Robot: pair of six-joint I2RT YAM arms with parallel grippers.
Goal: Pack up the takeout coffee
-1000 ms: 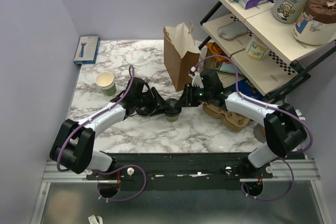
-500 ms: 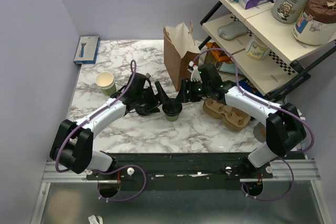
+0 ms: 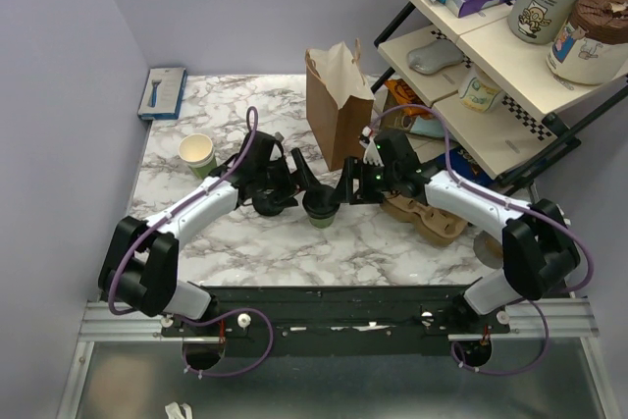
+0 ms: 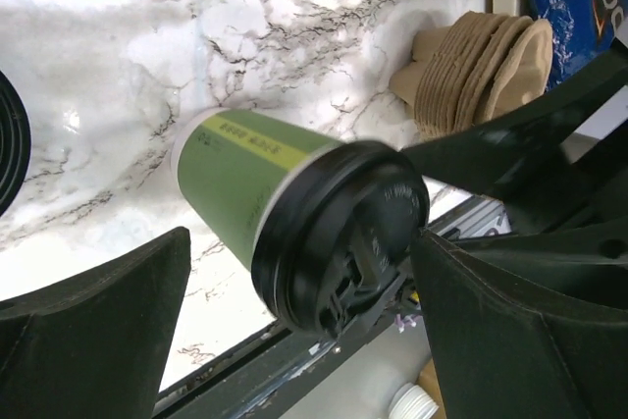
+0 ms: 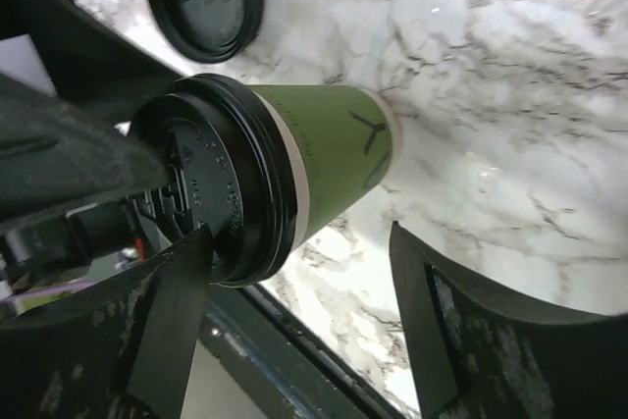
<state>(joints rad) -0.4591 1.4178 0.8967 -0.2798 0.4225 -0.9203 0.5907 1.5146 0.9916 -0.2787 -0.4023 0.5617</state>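
Field notes, reading left to right, all places taken from the brown paper bag (image 3: pixel 339 105).

Well left of the bag stands an open green cup (image 3: pixel 197 155), cream inside, on the marble table (image 3: pixel 383 242).

My left gripper (image 4: pixel 301 240) has its jaws spread wide. Its matte black wedge fingers (image 4: pixel 98 331) sit one on each side of the coffee and grip nothing. I cannot tell whether one pad grazes the lid rim.

A loose black lid (image 5: pixel 203 2), round and glossy, lies flat on the marble near the coffee, farther from the bag than the coffee is.

The takeout coffee (image 3: pixel 321 207) is on the table just in front of the bag's left corner. It stands upright: long axis vertical, base on the marble, lid pointing up. The paper wall tapers slightly and is dull dark green. One side has a yellow-green printed band, the other a thin windmill drawing. A pale strip shows under the lid, which is round black plastic, embossed.

My right gripper (image 5: pixel 299 233) is also wide, flanking the coffee and holding nothing.

In front and right of the bag is a pulp tray (image 3: pixel 424 215), brown, fibrous, with rounded wells.
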